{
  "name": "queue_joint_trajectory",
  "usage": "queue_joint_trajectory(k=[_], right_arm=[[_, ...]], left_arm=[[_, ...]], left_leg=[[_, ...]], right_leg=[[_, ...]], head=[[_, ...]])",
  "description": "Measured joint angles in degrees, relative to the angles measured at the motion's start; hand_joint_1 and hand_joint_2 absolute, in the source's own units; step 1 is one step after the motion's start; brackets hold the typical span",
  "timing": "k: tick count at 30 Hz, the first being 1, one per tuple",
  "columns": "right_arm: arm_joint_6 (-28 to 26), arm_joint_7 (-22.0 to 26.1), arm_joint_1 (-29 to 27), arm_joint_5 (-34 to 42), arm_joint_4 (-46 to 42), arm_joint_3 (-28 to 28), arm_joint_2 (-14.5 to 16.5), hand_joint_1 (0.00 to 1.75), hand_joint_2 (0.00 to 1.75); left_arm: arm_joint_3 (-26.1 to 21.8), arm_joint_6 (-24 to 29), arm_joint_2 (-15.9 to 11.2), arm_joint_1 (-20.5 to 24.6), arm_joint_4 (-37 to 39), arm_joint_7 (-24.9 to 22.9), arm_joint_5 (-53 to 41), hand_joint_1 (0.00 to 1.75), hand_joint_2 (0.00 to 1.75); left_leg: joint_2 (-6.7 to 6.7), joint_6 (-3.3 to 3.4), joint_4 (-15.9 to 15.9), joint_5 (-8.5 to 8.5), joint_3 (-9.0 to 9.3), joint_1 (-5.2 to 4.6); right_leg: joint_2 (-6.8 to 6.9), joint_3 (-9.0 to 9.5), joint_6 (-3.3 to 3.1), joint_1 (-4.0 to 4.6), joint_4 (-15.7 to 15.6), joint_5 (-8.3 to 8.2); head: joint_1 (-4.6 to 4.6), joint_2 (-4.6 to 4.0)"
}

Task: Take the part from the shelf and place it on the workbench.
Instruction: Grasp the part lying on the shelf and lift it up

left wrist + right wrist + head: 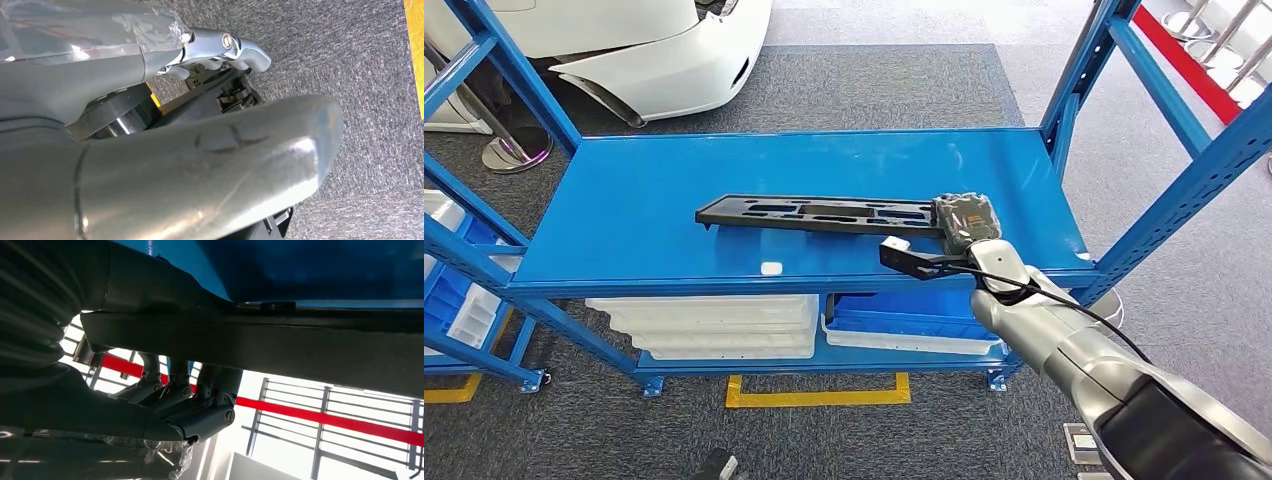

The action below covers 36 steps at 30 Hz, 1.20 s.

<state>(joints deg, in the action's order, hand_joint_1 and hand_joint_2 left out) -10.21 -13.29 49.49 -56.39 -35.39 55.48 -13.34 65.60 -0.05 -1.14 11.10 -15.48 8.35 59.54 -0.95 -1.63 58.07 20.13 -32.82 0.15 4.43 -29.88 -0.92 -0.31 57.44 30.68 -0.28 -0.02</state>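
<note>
Shelf point(674, 190) bright blue. Part point(819, 213) on shelf black. White bins point(714, 325) under shelf. Floor point(874, 90) grey speckled carpet, yellow tape outline point(819, 396) below shelf. Right hand point(967, 222) dark grey.

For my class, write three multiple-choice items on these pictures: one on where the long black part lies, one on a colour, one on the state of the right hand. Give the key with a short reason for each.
1. Where does the part lie?
A. On the floor
B. On the top shelf board
C. In a white bin

2. What colour is the shelf?
A. Blue
B. Yellow
C. Green

3. What is the right hand doing?
A. Hanging beside the body
B. Holding a white bin
C. Gripping one end of the part

Key:
1 B, the part lies lengthwise on the shelf board, above the white bins.
2 A, board and posts are blue.
3 C, the right hand is at the part's right end in the head view, and the right wrist view shows its fingers curled against the part's edge.
</note>
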Motion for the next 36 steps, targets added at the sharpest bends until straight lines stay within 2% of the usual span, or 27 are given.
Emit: queue_joint_trajectory(k=[4,12,17,20,21,24,26,30,35,36], right_arm=[[0.2,-0.3,0.2,-0.6,0.0,0.2,0.0,1.75,1.75],[-1.1,-1.9,0.1,-2.0,-0.7,0.2,-0.5,1.75,1.75],[-0.7,-2.5,0.0,-2.6,-2.0,0.2,-1.1,1.75,1.75],[-0.5,-2.9,-0.2,-3.9,-3.1,0.2,-1.5,1.75,1.75],[-0.3,-3.1,-0.4,-4.6,-3.8,0.2,-1.7,1.75,1.75],[1.0,-4.1,-1.0,-7.0,-7.4,0.2,-2.8,1.75,1.75],[2.0,-4.7,-1.2,-8.6,-10.2,0.2,-3.6,1.75,1.75],[3.7,-5.6,-1.2,-11.6,-16.3,-0.1,-5.0,1.75,1.75],[5.1,-6.0,-1.3,-15.0,-24.3,-0.7,-6.7,1.75,1.75],[5.6,-6.0,-1.3,-15.5,-25.8,-0.8,-7.0,1.75,1.75]], left_arm=[[-0.4,-0.3,0.0,0.0,0.0,1.1,0.0,0.0,0.0],[-1.5,-0.8,0.0,0.1,0.0,7.0,-1.5,0.0,0.0],[-2.0,-1.0,0.0,0.3,0.0,8.0,-1.9,0.0,0.0],[-2.4,0.3,0.0,0.3,0.0,10.1,-2.7,0.0,1.31],[-2.5,1.1,0.0,0.3,0.0,11.2,-3.1,0.0,1.31],[-2.9,1.8,-0.2,0.5,0.0,13.5,-4.0,0.0,0.0],[-3.3,0.1,-0.4,0.5,0.0,13.7,-4.0,0.0,0.0],[-4.2,-2.2,-0.6,0.3,0.0,13.3,-3.6,0.0,1.75],[-5.2,-2.8,-0.6,-0.2,0.0,12.6,-3.2,0.0,1.75],[-5.5,-2.8,-0.6,-0.2,0.0,12.5,-3.1,0.0,1.31]], left_leg=[[0.0,0.0,0.0,0.0,0.01,0.0],[0.0,0.01,0.1,0.0,0.01,0.0],[0.0,0.01,0.1,0.0,-0.01,-0.01],[0.0,0.01,0.1,0.0,-0.01,0.0],[0.0,0.01,0.1,0.0,-0.02,0.0],[0.0,0.01,0.1,0.0,-0.03,-0.01],[-0.01,0.01,0.1,0.0,-0.04,0.0],[-0.01,0.0,0.1,0.0,-0.05,0.0],[-0.01,0.0,0.1,0.0,-0.07,0.0],[-0.02,0.0,0.1,0.0,-0.07,0.0]], right_leg=[[0.0,0.01,0.0,0.0,0.0,0.0],[0.0,0.03,0.0,-0.01,0.0,0.0],[0.0,0.02,0.01,-0.01,0.0,-0.01],[0.0,0.02,0.01,-0.01,0.0,-0.01],[0.0,0.01,0.01,-0.01,0.0,-0.01],[-0.01,0.01,0.01,0.0,0.0,-0.01],[-0.01,-0.01,0.01,0.0,0.0,-0.01],[-0.02,-0.04,0.0,0.0,0.0,0.0],[-0.03,-0.07,0.0,0.01,0.0,0.0],[-0.03,-0.07,0.0,0.01,0.0,0.0]], head=[[0.01,0.0],[0.07,0.0],[0.08,0.0],[0.07,0.0],[0.07,0.0],[0.09,0.0],[0.07,0.0],[0.04,0.0],[0.03,0.0],[0.03,0.0]])
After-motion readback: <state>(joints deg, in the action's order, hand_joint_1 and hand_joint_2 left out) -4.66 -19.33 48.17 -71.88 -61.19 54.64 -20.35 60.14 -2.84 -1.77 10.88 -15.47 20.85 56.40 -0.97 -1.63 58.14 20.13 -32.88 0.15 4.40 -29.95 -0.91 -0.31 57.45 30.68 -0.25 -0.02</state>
